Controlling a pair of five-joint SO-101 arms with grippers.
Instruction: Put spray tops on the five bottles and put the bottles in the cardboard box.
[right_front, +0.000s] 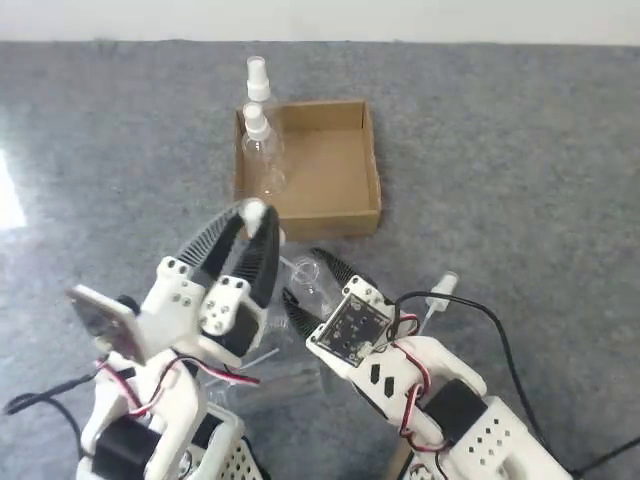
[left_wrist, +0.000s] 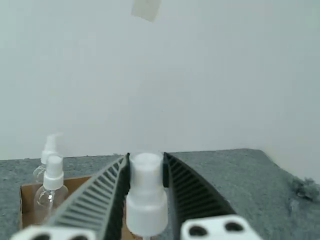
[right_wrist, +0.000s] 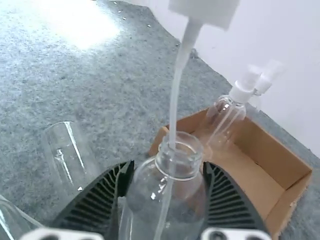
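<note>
My left gripper (right_front: 256, 218) (left_wrist: 146, 167) is shut on a white spray top (right_front: 254, 210) (left_wrist: 146, 200), held above the table in front of the cardboard box (right_front: 345, 215). The top's thin dip tube (right_wrist: 177, 85) hangs down into the open neck of a clear bottle (right_wrist: 167, 195) (right_front: 306, 270). My right gripper (right_front: 308, 280) (right_wrist: 167, 167) is shut on that bottle and holds it upright. Two capped bottles (right_front: 262, 150) (right_wrist: 227, 107) stand at the box's far left corner; whether the rear one (right_front: 258, 78) is inside I cannot tell.
A loose spray top (right_front: 441, 290) lies on the grey mat to the right of the right arm. An uncapped clear bottle (right_wrist: 67, 155) lies on the mat beside the held one, and one more clear bottle lies between the arms. The box floor (right_front: 325, 165) is mostly bare.
</note>
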